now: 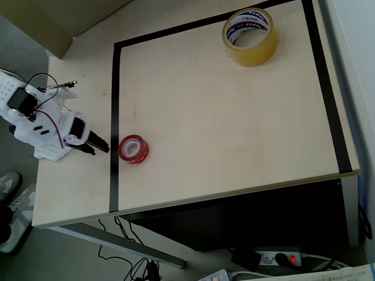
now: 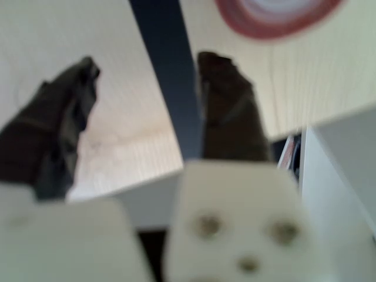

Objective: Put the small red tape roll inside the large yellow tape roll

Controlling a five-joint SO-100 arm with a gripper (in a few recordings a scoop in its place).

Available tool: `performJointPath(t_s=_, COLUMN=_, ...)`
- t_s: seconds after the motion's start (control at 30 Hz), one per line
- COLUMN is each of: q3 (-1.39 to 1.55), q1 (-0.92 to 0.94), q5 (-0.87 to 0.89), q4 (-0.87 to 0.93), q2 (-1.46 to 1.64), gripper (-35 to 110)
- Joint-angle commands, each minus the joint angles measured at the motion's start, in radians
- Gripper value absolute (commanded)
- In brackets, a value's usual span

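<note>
Lining up on the red roll, nothing in my grip.
My gripper (image 2: 144,88) is partly open just short of the small red tape roll (image 1: 133,148), ready to straddle it; the large yellow tape roll (image 1: 250,36) lies flat, hole up, far across the table (image 1: 222,129).

A pale wood-grain surface (image 1: 222,117) carries a black tape border (image 1: 115,117) marking out a rectangle; in the wrist view the same black strip (image 2: 167,70) runs across the blurred wood. Below the front edge, a power strip (image 1: 280,257) with a lit red switch lies among cables (image 1: 132,260). A shoe (image 1: 13,202) shows at the left edge.
</note>
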Motion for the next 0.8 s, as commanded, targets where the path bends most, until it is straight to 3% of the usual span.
performJointPath(t_s=0.0, q3=0.095, q1=-0.041, q5=-0.492, q4=-0.011, q2=-0.041, gripper=19)
performJointPath(t_s=0.47, q3=0.02, q1=-0.051, q5=-0.502, q4=-0.258, q2=-0.252, gripper=22)
performJointPath(t_s=0.77, q3=-0.095, q1=-0.091, q5=-0.497, q4=-0.055, q2=-0.029, gripper=23)
